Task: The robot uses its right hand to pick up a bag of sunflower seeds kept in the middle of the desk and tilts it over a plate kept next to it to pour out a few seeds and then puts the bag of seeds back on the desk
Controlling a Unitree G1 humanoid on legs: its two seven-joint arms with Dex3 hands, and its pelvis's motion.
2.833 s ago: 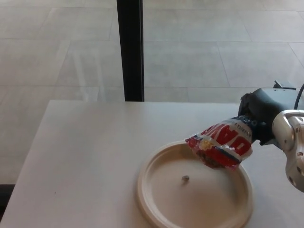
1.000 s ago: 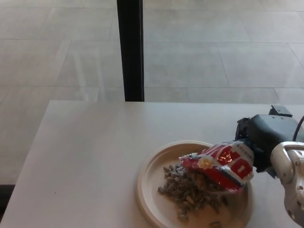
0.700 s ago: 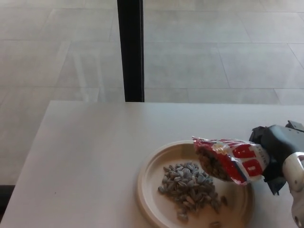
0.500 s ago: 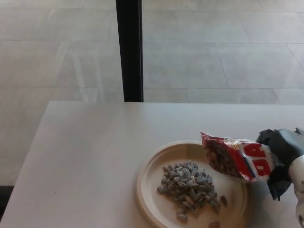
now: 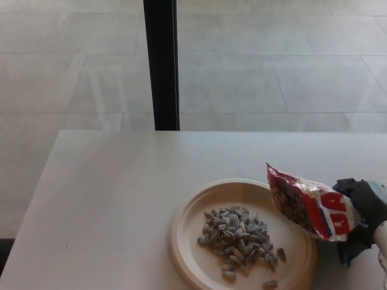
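Note:
A red and white bag of sunflower seeds (image 5: pixel 311 203) hangs tilted over the right rim of the plate, its open mouth facing up and left with seeds showing inside. My right hand (image 5: pixel 363 217) is shut on the bag's lower right end, at the picture's right edge. The cream round plate (image 5: pixel 187 232) lies on the white desk (image 5: pixel 109 193) and holds a pile of grey sunflower seeds (image 5: pixel 239 238). A few stray seeds lie near the plate's front rim. My left hand is out of sight.
A black vertical post (image 5: pixel 161 63) stands behind the desk's far edge, in front of a tiled floor. The desk's left edge runs diagonally at the lower left.
The bag poured a pile of seeds onto the plate, then my right hand drew it back to the right and turned its mouth upward. The camera has shifted slightly.

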